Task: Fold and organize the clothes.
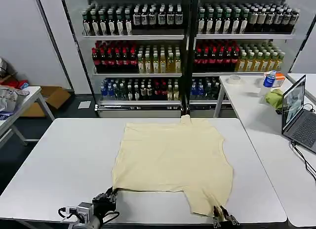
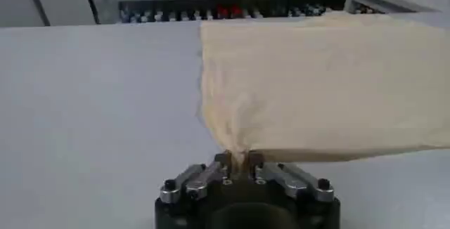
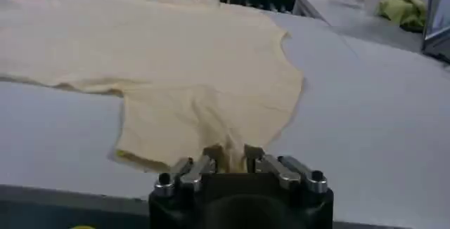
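Item, as I see it from my right wrist: pale cream-yellow thin-fabric T-shirt, spread flat on the white table; my right gripper pinches its nearest sleeve edge, fabric bunched between the fingers.

- Even, bright overhead light; the white counter shows no hard glare.
- The T-shirt casts only a thin, soft shadow along its near hem.
- Both wrist views are soft, with the far shelves blurred.
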`<move>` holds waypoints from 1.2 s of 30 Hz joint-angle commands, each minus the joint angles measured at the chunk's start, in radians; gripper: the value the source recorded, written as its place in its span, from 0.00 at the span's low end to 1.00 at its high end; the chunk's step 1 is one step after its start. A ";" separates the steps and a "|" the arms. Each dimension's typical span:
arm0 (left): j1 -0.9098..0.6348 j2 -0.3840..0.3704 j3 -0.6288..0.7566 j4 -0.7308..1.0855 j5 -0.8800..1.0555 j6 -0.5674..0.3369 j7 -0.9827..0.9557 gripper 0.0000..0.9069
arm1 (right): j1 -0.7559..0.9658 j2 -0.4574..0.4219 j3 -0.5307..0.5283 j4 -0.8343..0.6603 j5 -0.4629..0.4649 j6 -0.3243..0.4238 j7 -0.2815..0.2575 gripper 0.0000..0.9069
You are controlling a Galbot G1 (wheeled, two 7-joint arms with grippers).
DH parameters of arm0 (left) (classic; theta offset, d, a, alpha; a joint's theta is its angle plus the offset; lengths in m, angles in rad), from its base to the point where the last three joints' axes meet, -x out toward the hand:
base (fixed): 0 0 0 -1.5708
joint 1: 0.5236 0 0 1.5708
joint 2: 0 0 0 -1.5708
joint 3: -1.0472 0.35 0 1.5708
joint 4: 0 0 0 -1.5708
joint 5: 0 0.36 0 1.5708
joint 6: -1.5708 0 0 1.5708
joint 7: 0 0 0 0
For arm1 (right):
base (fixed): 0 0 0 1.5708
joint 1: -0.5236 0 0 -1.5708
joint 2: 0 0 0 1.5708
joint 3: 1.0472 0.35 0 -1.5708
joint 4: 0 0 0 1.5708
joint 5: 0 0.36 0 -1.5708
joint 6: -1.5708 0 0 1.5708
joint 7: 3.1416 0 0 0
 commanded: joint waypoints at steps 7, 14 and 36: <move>0.066 0.004 -0.029 -0.134 0.000 -0.005 -0.001 0.01 | -0.058 -0.002 0.007 0.110 -0.008 0.010 0.001 0.00; 0.104 0.008 -0.050 -0.191 0.002 -0.005 -0.002 0.00 | -0.111 -0.003 0.026 0.180 -0.016 0.012 0.004 0.00; 0.066 0.048 -0.070 -0.161 -0.002 -0.017 0.004 0.01 | 0.040 -0.052 0.119 0.198 0.126 -0.001 0.005 0.00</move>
